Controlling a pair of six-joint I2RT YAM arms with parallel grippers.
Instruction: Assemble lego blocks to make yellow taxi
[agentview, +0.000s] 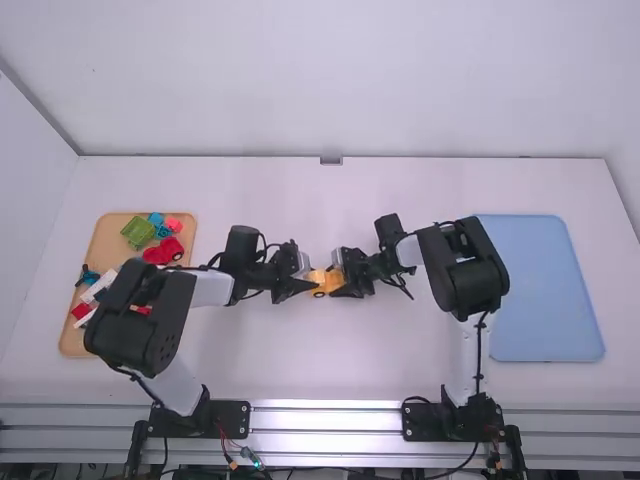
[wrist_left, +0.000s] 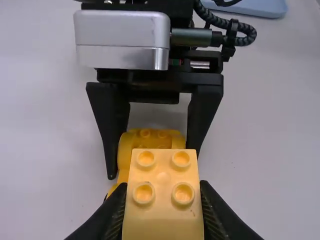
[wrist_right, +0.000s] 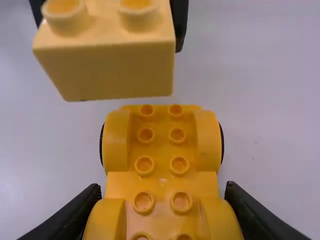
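A yellow block (wrist_left: 162, 192) is pinched between the fingers of the left gripper (agentview: 309, 277), close to the yellow car base (wrist_right: 160, 165). By its sides, the base is clasped in the right gripper (agentview: 336, 277), near the middle of the white table (agentview: 340, 355).

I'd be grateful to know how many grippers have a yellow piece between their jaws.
2. Near the table's middle, the left gripper holds a pale yellow studded block, and facing it, the right gripper grips the yellow wheeled base.
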